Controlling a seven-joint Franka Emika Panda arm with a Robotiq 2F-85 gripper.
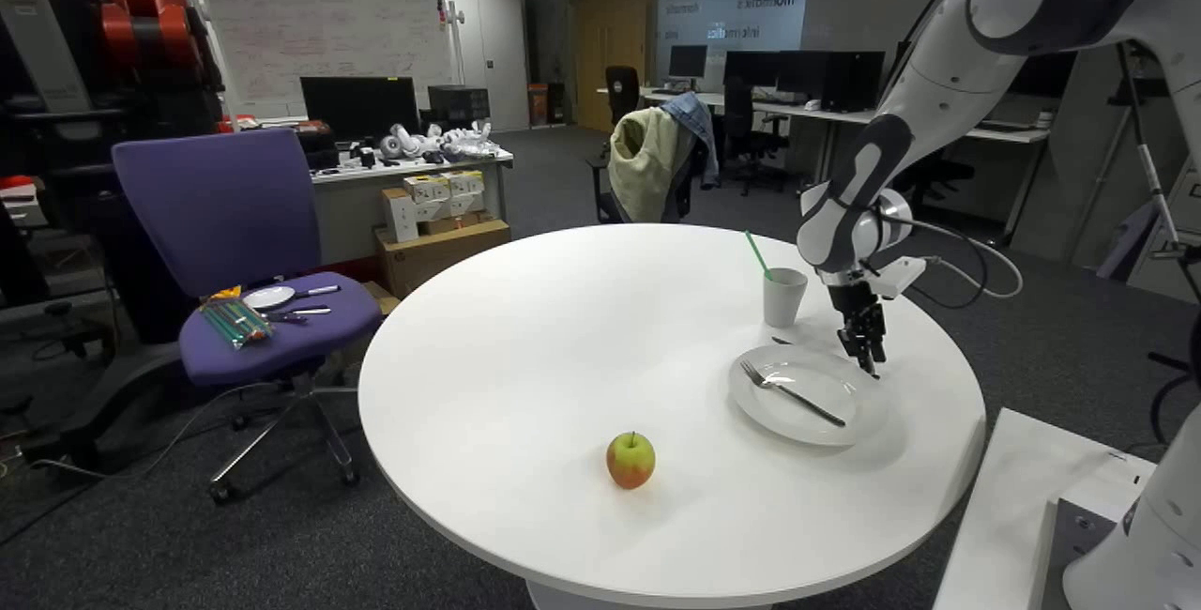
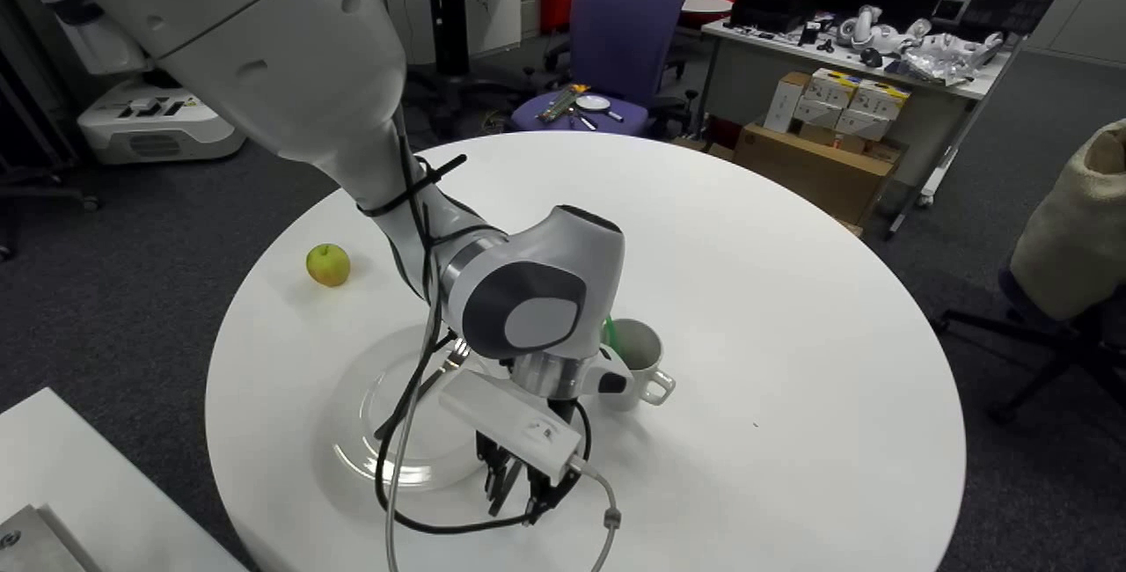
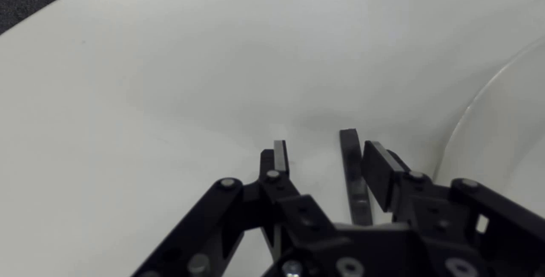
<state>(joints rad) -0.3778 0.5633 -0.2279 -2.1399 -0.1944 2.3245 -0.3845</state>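
My gripper (image 3: pixel 328 157) is open, low over the white table at the side of a white plate (image 3: pixel 506 115). A dark flat utensil handle (image 3: pixel 354 174) lies on the table between the fingers, close to the right-hand finger in the wrist view; I cannot tell if they touch. The gripper body hides the rest of it. Both exterior views show the gripper (image 1: pixel 863 355) (image 2: pixel 515 502) beside the plate (image 1: pixel 783 427) (image 2: pixel 449 447). A fork (image 1: pixel 798 396) (image 2: pixel 433 381) lies across the plate. A white mug (image 1: pixel 783 298) (image 2: pixel 640 348) with a green stick (image 1: pixel 758 255) stands near the gripper.
A green and red apple (image 1: pixel 630 460) (image 2: pixel 328 265) sits on the round white table (image 1: pixel 525 357) (image 2: pixel 792 396), away from the plate. A purple chair (image 1: pixel 220 206) with a bagged item and utensils stands beyond the table. Cables (image 2: pixel 413 405) hang along the arm.
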